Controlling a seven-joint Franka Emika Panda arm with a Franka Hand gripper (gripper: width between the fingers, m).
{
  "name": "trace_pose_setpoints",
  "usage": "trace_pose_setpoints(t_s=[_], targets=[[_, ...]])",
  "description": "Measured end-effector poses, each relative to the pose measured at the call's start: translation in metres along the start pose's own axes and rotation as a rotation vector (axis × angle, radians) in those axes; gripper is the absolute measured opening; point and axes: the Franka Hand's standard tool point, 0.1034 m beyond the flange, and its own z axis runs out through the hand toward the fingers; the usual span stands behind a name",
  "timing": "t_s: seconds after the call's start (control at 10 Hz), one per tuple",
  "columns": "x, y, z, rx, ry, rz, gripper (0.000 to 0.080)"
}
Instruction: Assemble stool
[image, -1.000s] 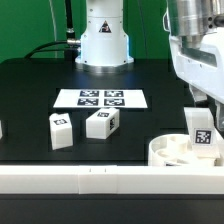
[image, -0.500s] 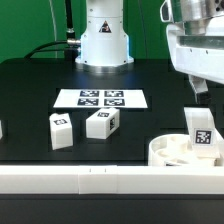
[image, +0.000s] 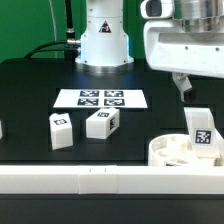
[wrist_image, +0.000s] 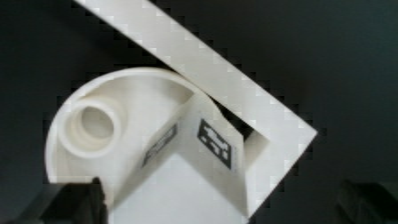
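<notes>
Your gripper (image: 183, 84) hung open & empty at the upper right of the exterior view, well above the seat (image: 168, 152); the seat sat lower right, just behind the rail (image: 90, 178), w/ one mounted leg (image: 201, 133) upright in it. The leftmost leg (image: 60, 131) & middle leg (image: 102, 123) lay near each other, lower left. Risks, IMO: couldn't tell if the mounted leg was fully home, so a low sweep across could knock it or shift the seat; fingers coming down off-centre could shove the neighbouring leg.

White seat (image: 165, 153), white legs (image: 60, 134) with black-and-white square tags (image: 202, 137), black table (image: 30, 90).
</notes>
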Motion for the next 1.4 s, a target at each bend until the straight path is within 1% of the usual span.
trace_pose_setpoints(t_s=[0.6,0.7,0.8,0.9,1.0,1.3,1.4], targets=[[0.0001,-0.0001,-0.0003,-0.003,-0.001,-0.386,0.0648],[0.0005,0.0014,0.0002,-0.036,0.012,-0.546,0.0648],[-0.0007,0.0010,0.0004,-0.057,0.020,-0.662,0.0648],[-0.0008,0.0011,0.0003,-0.063,0.020,-0.754,0.0648],[0.0006,0.0014,-0.0007,-0.075,0.020,-0.878,0.0648],[0.0016,0.0025,-0.0003,-0.079,0.014,-1.037,0.0648],[0.0026,0.0030,-0.0001,-0.084,0.014,-1.130,0.0648]])
